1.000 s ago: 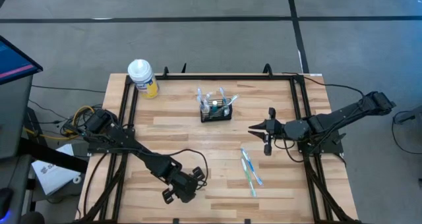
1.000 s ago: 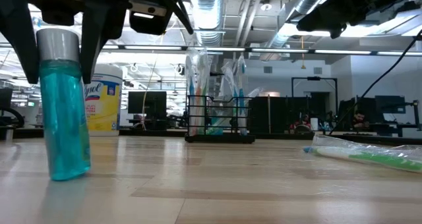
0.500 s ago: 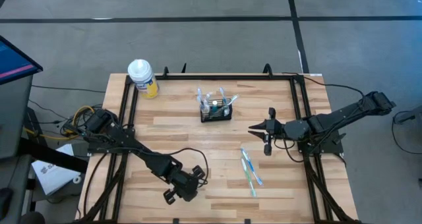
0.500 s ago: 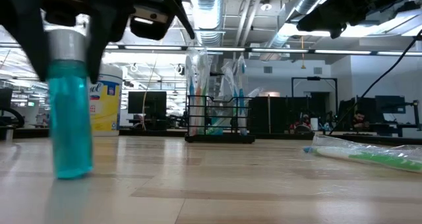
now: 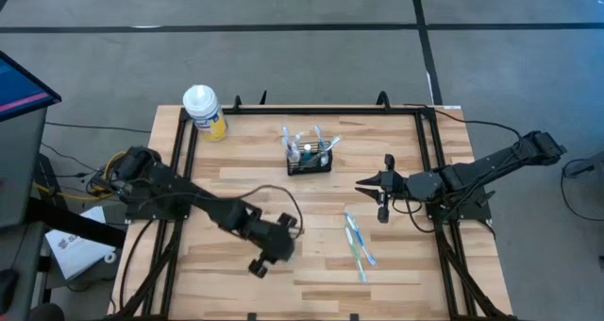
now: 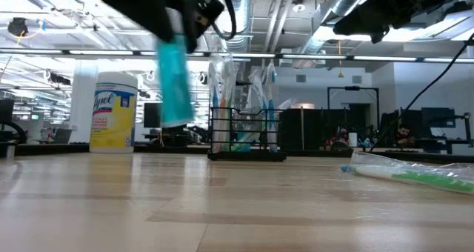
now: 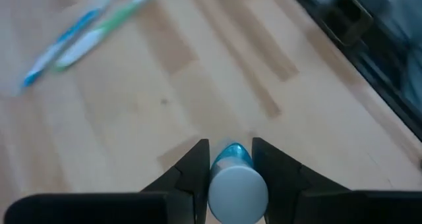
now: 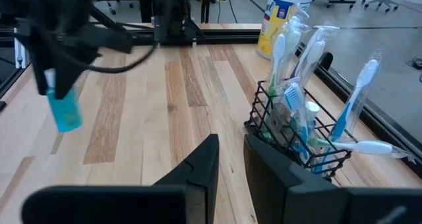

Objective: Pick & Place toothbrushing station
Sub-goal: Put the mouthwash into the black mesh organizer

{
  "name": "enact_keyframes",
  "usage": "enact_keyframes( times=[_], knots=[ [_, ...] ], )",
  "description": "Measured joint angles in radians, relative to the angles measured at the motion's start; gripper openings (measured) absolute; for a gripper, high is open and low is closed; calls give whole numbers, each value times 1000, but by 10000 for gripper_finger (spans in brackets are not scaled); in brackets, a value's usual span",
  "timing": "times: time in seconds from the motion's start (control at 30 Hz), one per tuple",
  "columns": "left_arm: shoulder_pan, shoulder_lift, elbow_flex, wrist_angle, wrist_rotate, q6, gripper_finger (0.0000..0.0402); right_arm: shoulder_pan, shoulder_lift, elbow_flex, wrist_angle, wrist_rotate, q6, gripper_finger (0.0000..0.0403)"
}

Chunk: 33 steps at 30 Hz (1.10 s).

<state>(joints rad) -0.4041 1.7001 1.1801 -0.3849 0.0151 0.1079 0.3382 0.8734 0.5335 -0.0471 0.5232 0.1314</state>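
Colours on the pale wooden counter

The counter (image 5: 283, 194) is light wood in planked strips of tan and cream, edged by a black frame. The toothbrushing station (image 5: 310, 159) is black wire mesh, filled with white, blue and green brushes in clear wrap. The left end effector (image 7: 230, 159) is black and grips a translucent teal bottle (image 6: 174, 85) with a silver-grey cap. The wipes canister (image 6: 112, 112) at the far left is yellow with a white lid. Two loose toothbrushes (image 5: 359, 244), blue and green with white, lie on the right. The right end effector (image 8: 229, 157) is black. The floor (image 5: 283, 57) is grey with dark lines.
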Motion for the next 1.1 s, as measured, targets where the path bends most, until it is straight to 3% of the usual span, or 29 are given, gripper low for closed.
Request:
enact_keyframes(
  times=[0.33,0.57,0.83,1.1],
  knots=[
    [130,-11,0,27,-8,-319,87,0,0,0,3,0,0,63],
    [193,-11,0,64,-9,-444,88,0,0,0,2,0,0,63],
    [234,-10,17,52,-52,-480,87,0,0,0,2,0,-7,63],
    [283,-3,95,-91,-54,-449,86,0,0,0,2,0,-7,63]
  ],
)
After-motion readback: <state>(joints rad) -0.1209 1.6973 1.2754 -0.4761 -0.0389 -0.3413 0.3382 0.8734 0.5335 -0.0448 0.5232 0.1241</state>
